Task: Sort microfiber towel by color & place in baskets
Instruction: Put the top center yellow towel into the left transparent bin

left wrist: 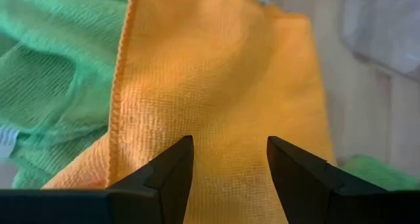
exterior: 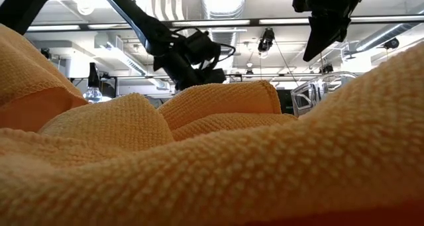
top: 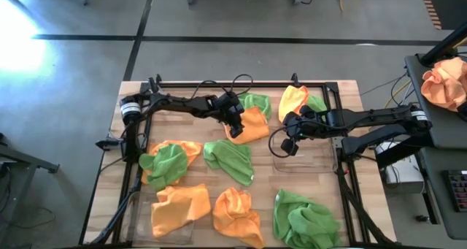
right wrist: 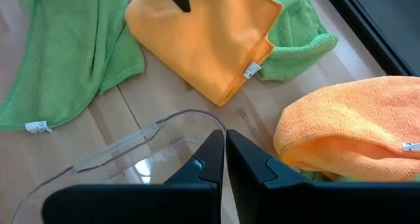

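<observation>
My left gripper (top: 235, 126) stands open over an orange microfiber towel (top: 249, 125) at the table's far middle. Its fingers (left wrist: 172, 168) slant down at the towel's middle (left wrist: 223, 92). That towel lies flat on the wood and overlaps a green towel (top: 255, 103). My right gripper (top: 290, 143) hangs shut in the air above the rim (right wrist: 164, 124) of a see-through basket (top: 300, 160) and holds nothing. A second basket (top: 139, 214) at the near left holds an orange towel (top: 179, 204). My left gripper points slanting down from the table's left at the orange towel's middle (left wrist: 226, 129), one finger on either side of a flat stretch of cloth. I cannot tell whether the fingertips touch it.
Loose towels lie all over the table: orange (top: 292, 99) and green (top: 315, 103) at the far right, an orange and green heap (top: 168, 160), green (top: 230, 160), orange (top: 237, 216), green (top: 305, 220). A paler cloth (top: 445, 81) lies on a side stand. An orange towel (exterior: 212, 160) fills the low view.
</observation>
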Controlling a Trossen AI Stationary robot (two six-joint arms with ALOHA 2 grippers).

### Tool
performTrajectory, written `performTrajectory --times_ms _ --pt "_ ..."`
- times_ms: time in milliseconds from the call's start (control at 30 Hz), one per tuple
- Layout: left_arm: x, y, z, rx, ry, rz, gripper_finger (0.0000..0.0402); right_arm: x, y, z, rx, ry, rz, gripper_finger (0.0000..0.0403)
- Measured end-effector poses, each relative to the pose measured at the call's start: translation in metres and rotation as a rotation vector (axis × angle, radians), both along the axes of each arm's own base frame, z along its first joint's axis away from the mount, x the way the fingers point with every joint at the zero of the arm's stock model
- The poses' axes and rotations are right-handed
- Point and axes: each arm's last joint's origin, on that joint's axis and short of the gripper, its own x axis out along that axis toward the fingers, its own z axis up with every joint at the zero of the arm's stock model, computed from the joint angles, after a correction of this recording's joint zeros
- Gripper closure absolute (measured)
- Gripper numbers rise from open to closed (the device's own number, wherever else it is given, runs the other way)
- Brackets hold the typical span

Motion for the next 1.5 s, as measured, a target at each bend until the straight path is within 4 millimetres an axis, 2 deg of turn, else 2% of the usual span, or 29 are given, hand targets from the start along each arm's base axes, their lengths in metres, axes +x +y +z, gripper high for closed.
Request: performTrajectory --times_ms 467,1067,1233,1500 --pt "0.003 0.003 -0.031 -0.036 0.067 0.013 0.0223 0.0 0.0 0.0 0.0 0.002 0.0 0.039" --pt "0.004 0.004 -0.033 -0.033 0.068 0.051 0.0226 0.0 0.0 -0.001 -0.001 0.006 0.002 0.039" --pt "0.004 0.004 -0.033 -0.04 0.069 0.064 0.0252 0.0 0.0 -0.001 -0.001 0.006 0.002 0.039" --pt "0.004 0.003 -0.033 -0.06 0.068 0.081 0.0318 0.0 0.0 -0.001 -0.002 0.006 0.002 0.039"
